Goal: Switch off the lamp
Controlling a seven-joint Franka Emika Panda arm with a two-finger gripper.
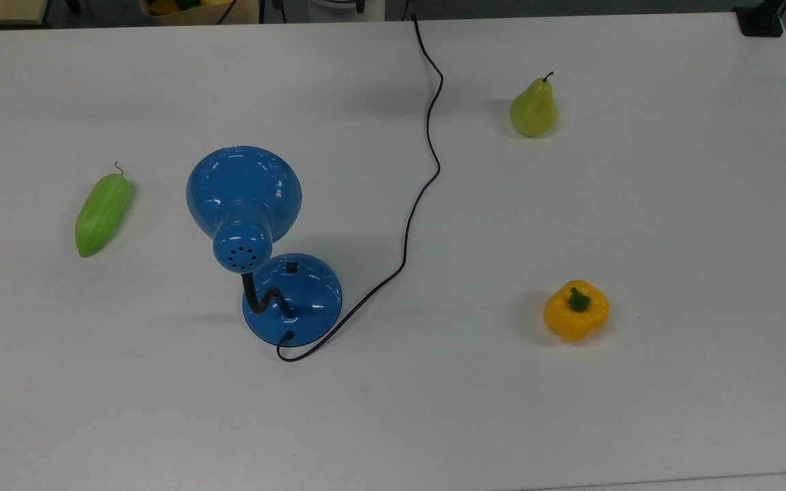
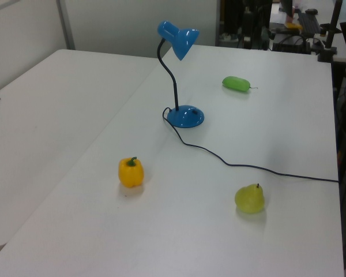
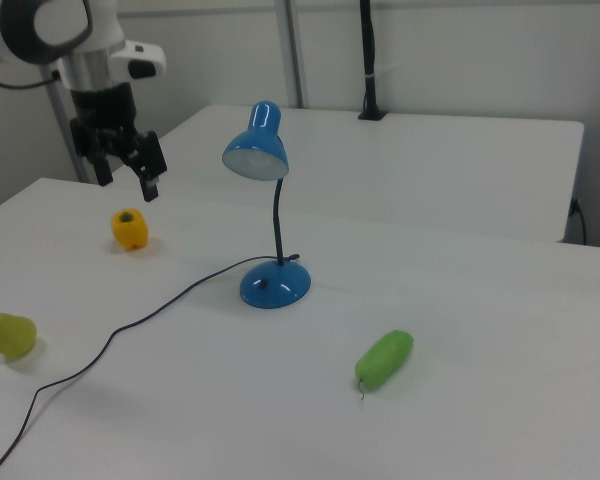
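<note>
Right view: tool hangs spread above pepper, apart from lamp.

White table: lamp, fruit, vegetables.
</note>
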